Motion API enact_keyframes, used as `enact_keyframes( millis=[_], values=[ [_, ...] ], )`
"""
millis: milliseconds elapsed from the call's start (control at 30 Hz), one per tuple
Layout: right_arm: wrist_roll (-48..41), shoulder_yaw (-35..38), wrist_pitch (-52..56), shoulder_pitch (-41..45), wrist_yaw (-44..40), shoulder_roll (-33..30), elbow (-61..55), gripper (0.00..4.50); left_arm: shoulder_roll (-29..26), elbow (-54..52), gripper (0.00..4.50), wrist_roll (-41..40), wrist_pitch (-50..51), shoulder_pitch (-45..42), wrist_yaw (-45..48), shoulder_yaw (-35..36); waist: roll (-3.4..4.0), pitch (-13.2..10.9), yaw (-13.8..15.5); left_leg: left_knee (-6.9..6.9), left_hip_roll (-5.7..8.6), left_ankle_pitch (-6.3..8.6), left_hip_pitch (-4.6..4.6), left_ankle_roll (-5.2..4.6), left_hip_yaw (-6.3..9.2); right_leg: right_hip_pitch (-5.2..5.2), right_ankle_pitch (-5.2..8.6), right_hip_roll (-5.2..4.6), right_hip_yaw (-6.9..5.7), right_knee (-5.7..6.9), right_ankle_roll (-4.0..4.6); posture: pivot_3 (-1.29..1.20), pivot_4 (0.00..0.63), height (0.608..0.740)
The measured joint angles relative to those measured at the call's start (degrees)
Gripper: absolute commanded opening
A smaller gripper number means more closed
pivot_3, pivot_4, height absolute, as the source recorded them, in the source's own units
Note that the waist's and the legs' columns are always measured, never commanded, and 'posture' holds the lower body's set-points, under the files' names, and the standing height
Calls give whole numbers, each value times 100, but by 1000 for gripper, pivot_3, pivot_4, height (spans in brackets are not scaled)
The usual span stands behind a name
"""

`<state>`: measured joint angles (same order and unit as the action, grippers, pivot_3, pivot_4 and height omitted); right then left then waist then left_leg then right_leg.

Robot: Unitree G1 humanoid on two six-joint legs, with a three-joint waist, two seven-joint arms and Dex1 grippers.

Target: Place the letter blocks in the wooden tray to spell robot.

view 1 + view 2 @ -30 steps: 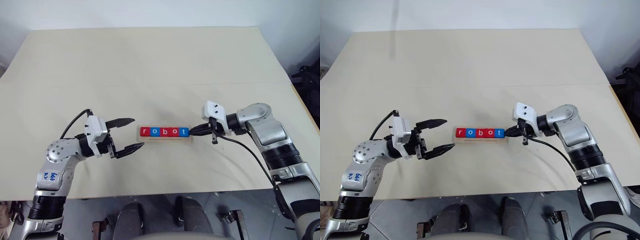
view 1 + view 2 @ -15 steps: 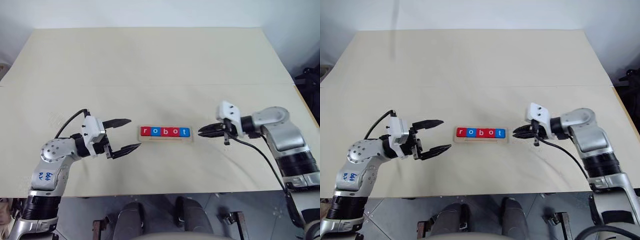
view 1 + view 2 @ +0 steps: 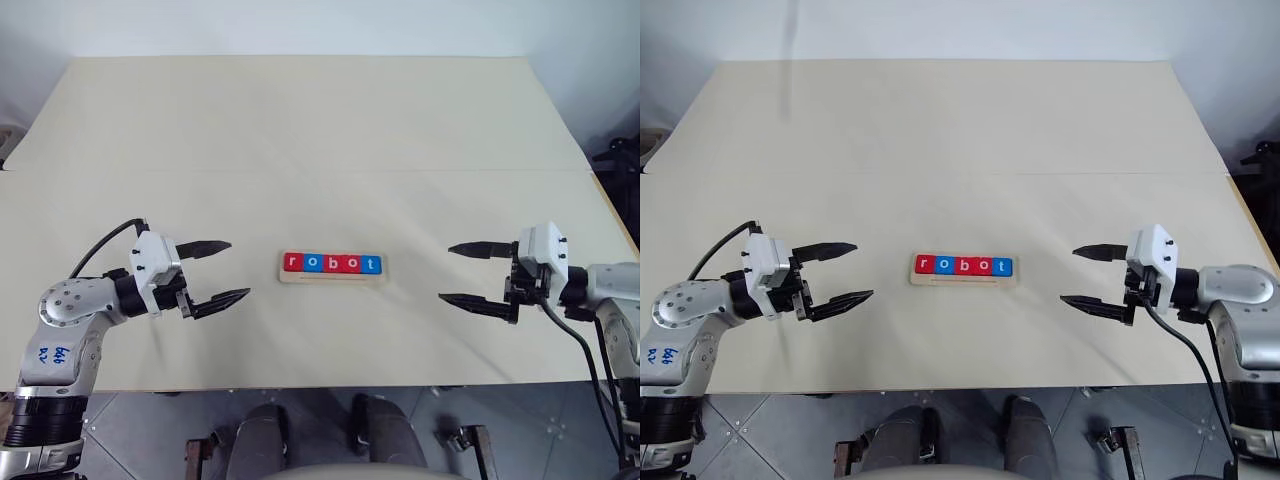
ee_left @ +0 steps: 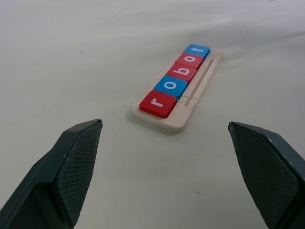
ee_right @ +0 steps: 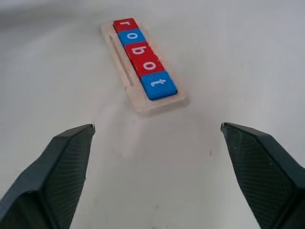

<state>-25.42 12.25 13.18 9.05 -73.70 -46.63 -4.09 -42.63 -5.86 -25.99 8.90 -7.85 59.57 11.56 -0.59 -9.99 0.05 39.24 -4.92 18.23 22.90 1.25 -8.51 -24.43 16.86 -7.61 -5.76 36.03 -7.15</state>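
Five small flat square letter blocks [image 3: 331, 263], three red and two blue, are sitting in one narrow pale wooden tray [image 3: 331, 277], spelling "robot", mid-table. Two grippers, left gripper [image 3: 220, 271] and right gripper [image 3: 462, 275], are hovering well apart from it, jaws spread, holding nothing. The beige table [image 3: 300, 120] is standing before a white wall.

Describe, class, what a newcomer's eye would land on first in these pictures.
First, the letter blocks: red and blue tiles spelling robot in a row in the wooden tray, at the middle of the pale table. Next, the two black-fingered grippers flanking it, both open and apart from the tray: the left gripper on one side, the right gripper on the other.
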Motion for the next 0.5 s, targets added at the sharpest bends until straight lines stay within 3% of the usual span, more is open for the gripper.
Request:
enact_keyframes(
  millis=[500],
  values=[
    [-435,128,200,-150,671,225,-299,4474,-14,180,4500,-7,-14,-9,-9,116,0,0,-3,1,0,0,-2,0,0,1,0,0,1,0,0,0,150,740]
  ],
)
